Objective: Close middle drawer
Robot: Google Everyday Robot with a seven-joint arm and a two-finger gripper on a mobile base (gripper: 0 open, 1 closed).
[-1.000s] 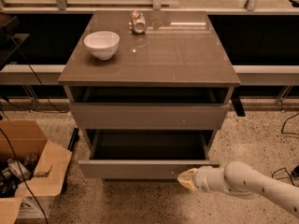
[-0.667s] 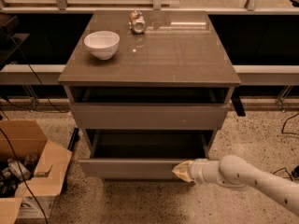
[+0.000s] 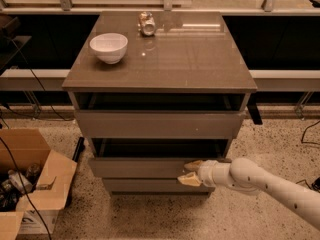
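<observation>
Lettering on the can (image 3: 147,23) lying at the back of the tabletop (image 3: 200,59) is not reading clearly enough to make out. The middle drawer (image 3: 140,167) is standing slightly open, just below the taller top drawer front (image 3: 157,124). The hand (image 3: 190,173), entering from the lower right, is resting against the right part of that drawer's front panel, its two fingers (image 3: 193,164) standing apart, one above the other.

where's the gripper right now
In the camera view the gripper is low and right of centre, at the right part of the middle drawer front, below the top drawer.
</observation>
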